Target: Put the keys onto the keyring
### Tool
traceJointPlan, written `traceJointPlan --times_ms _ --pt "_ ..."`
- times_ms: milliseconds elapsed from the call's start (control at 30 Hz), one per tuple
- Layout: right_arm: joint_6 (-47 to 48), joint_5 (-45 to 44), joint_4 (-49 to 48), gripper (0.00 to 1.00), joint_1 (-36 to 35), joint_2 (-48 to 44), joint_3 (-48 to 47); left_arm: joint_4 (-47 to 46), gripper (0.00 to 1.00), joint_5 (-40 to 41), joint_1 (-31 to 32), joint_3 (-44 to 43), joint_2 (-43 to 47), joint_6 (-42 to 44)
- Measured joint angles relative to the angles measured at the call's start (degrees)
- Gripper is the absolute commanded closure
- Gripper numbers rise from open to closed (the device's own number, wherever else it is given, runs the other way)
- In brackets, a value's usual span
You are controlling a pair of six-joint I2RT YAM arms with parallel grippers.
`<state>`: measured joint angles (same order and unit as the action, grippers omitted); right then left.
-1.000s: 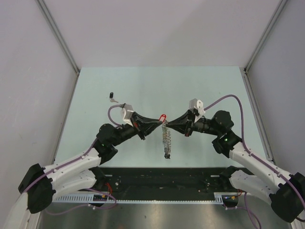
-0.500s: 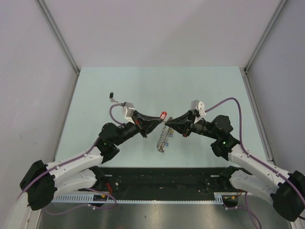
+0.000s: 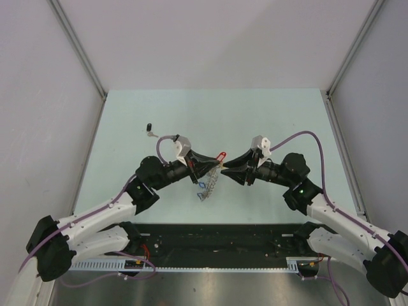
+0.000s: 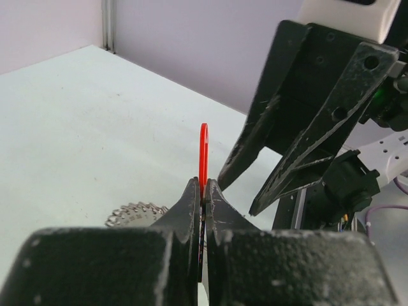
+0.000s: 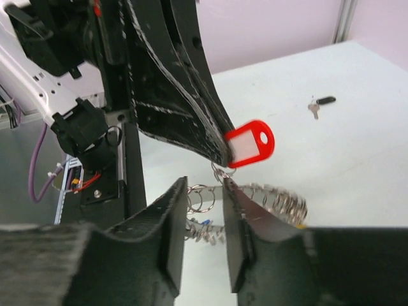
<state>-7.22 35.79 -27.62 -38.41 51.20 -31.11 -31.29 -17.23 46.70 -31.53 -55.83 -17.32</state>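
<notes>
Well, keyring: I see it as a silver chain of small loops strung out below the two sets of fingertips, nearest to the arm bases. Its top end sits just under the red key tag. I cannot tell whether its lower end rests on the table.
Left gripper: clenched. In my left wrist view the two fingers press flat on the red key tag, with no gap between them.
Right gripper: released. In my right wrist view the jaws stand a little apart, with small silver loops of the keyring showing in the gap. I see nothing pinched.
Meeting point: both grippers come nose to nose over the middle of the table, tips just beside each other.
Red key tag: red plastic with a white window, sticking out past the left fingertips, up off the table.
Black-headed key: lying alone on the table, farther back on the left, well apart from both grippers.
Table: pale green.
</notes>
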Motion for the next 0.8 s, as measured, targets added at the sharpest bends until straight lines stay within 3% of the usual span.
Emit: traceJointPlan --times_ms 367,800 --pt "6.38 3.28 11.10 0.52 3.43 2.82 -6.62 4.07 1.00 -6.84 -0.39 -2.60 -0.44 5.05" --pt "15.32 18.34 20.87 0.53 5.55 9.73 -13.00 5.88 1.00 -10.56 -1.09 -3.32 -0.81 5.99"
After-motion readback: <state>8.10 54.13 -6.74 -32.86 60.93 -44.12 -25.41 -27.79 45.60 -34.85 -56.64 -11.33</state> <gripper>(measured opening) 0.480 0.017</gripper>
